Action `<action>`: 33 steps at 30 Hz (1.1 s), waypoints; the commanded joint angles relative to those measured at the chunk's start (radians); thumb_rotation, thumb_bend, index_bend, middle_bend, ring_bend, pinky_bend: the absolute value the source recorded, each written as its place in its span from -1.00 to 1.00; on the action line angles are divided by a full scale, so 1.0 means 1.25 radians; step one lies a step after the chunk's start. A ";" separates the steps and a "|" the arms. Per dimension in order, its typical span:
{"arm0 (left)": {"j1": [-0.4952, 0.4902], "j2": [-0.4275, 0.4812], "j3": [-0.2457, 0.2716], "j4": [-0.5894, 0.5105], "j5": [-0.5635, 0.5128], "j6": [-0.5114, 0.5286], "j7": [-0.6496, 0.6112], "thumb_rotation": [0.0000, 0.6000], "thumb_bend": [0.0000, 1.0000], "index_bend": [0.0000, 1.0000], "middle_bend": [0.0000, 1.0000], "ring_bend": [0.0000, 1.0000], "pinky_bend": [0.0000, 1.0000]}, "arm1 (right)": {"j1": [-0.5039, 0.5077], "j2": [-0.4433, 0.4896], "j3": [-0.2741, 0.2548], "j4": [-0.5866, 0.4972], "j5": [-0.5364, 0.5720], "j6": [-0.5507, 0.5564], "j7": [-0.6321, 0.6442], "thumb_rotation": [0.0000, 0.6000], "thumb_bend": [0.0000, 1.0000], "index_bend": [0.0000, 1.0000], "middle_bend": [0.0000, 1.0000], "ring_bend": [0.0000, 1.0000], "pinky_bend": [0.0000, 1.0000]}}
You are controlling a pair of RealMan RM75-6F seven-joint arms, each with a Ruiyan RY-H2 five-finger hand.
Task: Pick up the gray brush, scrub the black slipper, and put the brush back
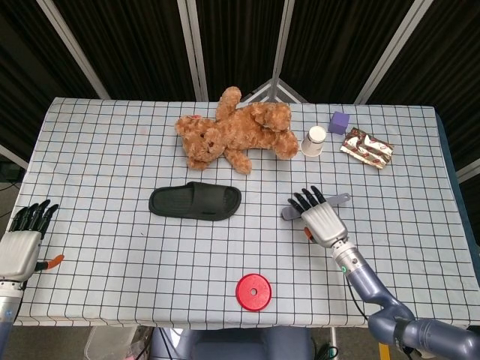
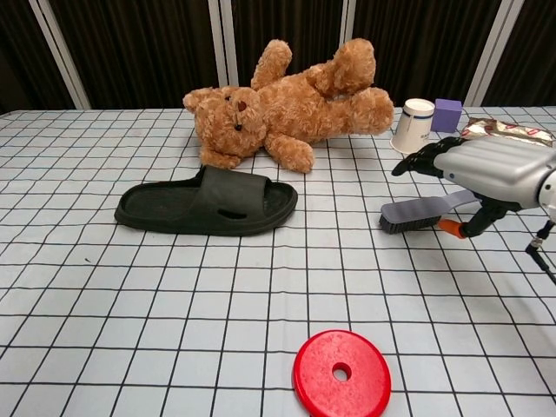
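The gray brush [image 1: 339, 199] [image 2: 413, 212] lies bristles down on the checked table, right of centre. My right hand [image 1: 320, 218] [image 2: 483, 168] hovers over its head and handle, fingers spread and holding nothing. The black slipper [image 1: 195, 201] [image 2: 207, 203] lies flat left of the brush, well apart from it. My left hand [image 1: 22, 238] stays at the table's left edge, fingers apart and empty; the chest view does not show it.
A brown teddy bear [image 1: 236, 135] [image 2: 287, 104] lies behind the slipper. A white cup [image 1: 314, 140] [image 2: 413, 125], a purple cube [image 1: 339, 121] [image 2: 446, 114] and a snack packet [image 1: 367, 147] sit at the back right. A red disc [image 1: 253, 291] [image 2: 341, 373] lies near the front edge.
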 commanded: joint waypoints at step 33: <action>0.000 -0.008 -0.012 -0.001 -0.036 0.005 0.038 1.00 -0.77 -1.00 -1.00 -1.00 -0.99 | 0.112 -0.055 -0.035 0.142 0.018 -0.076 0.110 1.00 -0.09 -0.37 -0.48 -0.66 -0.80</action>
